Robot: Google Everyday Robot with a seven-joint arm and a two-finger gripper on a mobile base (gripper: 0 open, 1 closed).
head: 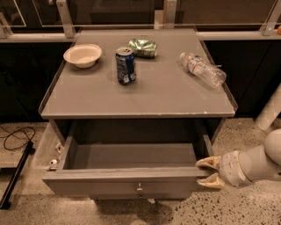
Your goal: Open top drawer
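At the open top drawer (114, 186) (right front corner) sits the hand (200, 172).

Speckled stone floor (246, 206), dark panels (109, 11) with metal rails (66, 19) behind, a black cable (13, 132) left, the gripper (199, 173) low right.

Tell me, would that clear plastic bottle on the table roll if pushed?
Probably: the bottle lies on its side, so a sideways nudge would likely roll it. Its thin clear plastic probably dents easily. The gripper is down at the right front corner of the top drawer.
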